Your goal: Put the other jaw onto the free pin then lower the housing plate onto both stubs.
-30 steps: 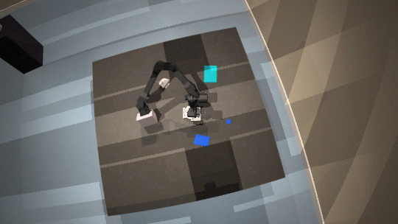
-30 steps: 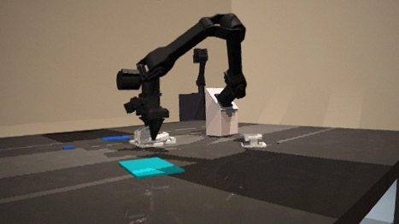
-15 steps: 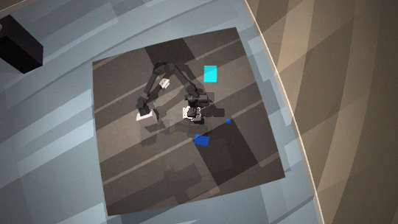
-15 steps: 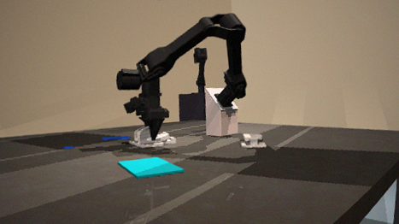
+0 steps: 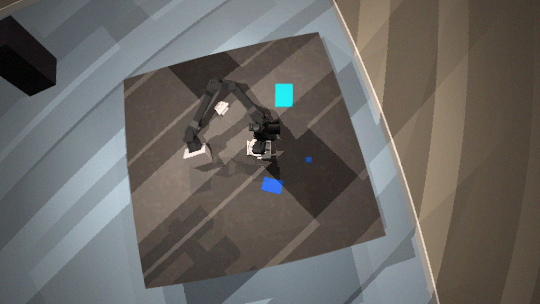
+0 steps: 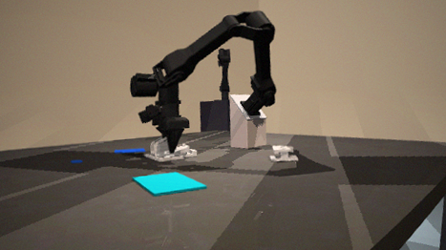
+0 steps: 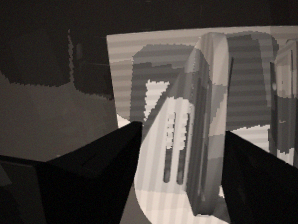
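The white base plate point(image 5: 250, 150) point(image 6: 192, 154) point(image 7: 119, 50) lies flat on the table. My gripper point(image 5: 259, 148) point(image 6: 173, 150) point(image 7: 179, 135) is low over it, pointing down, shut on a white jaw. The held jaw point(image 7: 215, 75) stands between the two black fingers, with slots on its sloping side; its lower end is close to the plate. Whether it sits on a pin is hidden. The other jaw point(image 7: 286, 100) stands to the right at the edge of the wrist view. A separate white part point(image 5: 221, 107) point(image 6: 283, 154), apparently the housing plate, lies on the table away from the gripper.
A cyan square point(image 5: 284, 95) point(image 6: 170, 183) lies on the table. A blue rectangle point(image 5: 272, 185) point(image 6: 129, 150) and a small blue square point(image 5: 308, 159) point(image 6: 77, 161) lie beyond the base plate in the exterior view. The arm rises from a pale stand point(image 6: 249, 132).
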Controlling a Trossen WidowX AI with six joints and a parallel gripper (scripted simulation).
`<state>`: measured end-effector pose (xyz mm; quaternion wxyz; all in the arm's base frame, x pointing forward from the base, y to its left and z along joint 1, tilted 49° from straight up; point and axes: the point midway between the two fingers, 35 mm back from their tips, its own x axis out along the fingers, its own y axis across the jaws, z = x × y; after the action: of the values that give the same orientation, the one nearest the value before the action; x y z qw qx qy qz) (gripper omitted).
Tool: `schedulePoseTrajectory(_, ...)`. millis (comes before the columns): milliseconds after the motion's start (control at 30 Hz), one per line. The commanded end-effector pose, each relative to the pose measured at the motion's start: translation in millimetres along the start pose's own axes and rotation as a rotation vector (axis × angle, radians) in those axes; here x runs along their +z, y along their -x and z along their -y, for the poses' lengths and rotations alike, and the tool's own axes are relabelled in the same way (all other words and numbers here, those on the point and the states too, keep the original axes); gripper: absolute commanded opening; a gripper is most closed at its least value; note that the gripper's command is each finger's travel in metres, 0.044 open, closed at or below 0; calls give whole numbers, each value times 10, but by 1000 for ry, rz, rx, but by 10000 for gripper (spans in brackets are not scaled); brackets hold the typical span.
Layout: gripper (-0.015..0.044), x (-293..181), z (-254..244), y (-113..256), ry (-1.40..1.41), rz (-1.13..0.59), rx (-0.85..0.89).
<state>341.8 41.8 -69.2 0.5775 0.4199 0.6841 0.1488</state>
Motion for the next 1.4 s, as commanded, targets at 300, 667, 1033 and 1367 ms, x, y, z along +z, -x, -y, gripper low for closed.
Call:
schedulePoseTrajectory(300,134,-18,5,26,-5,-8,3)
schedulePoseTrajectory(667,134,-14,3,10,-5,-8,3)
schedulePoseTrajectory(1033,134,-15,2,-11,-5,-8,3)
schedulePoseTrajectory(1367,134,-15,2,-33,-5,-8,4)
